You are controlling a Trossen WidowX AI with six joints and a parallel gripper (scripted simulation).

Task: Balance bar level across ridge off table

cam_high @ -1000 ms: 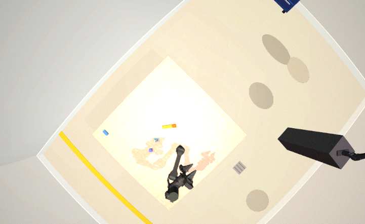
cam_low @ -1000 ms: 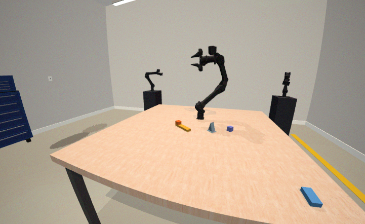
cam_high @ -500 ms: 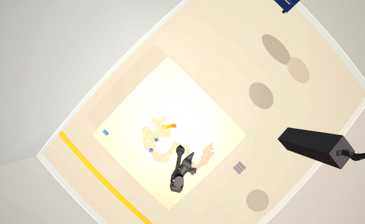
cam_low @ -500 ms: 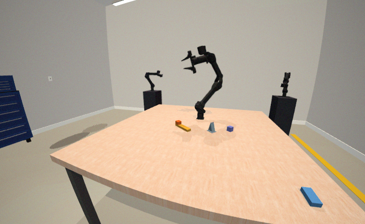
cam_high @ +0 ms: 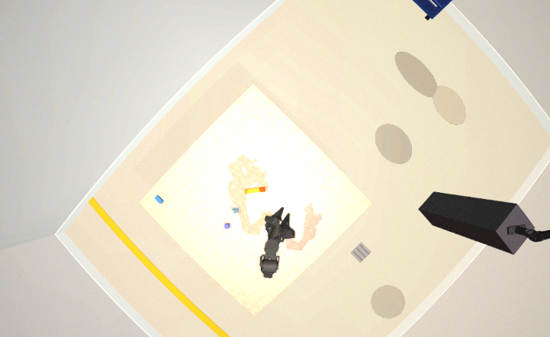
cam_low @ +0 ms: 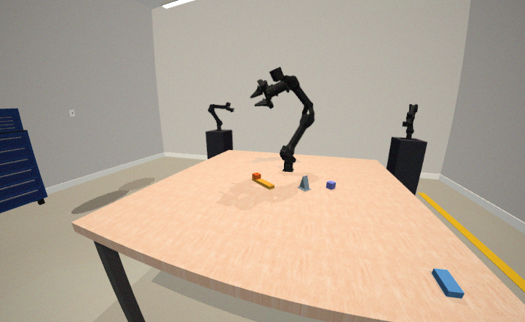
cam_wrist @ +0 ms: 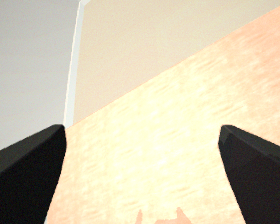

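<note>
The bar is yellow with an orange block at one end. It lies flat on the wooden table. The ridge is a small grey-blue wedge that stands upright a short way from the bar, apart from it. My gripper is open and empty. It hangs high above the table, behind the bar, tilted down toward it. In the wrist view the bar does not show.
A small purple cube sits beyond the ridge. A blue block lies near a table corner. Around the table are a blue cabinet, two black pedestals and a yellow floor line.
</note>
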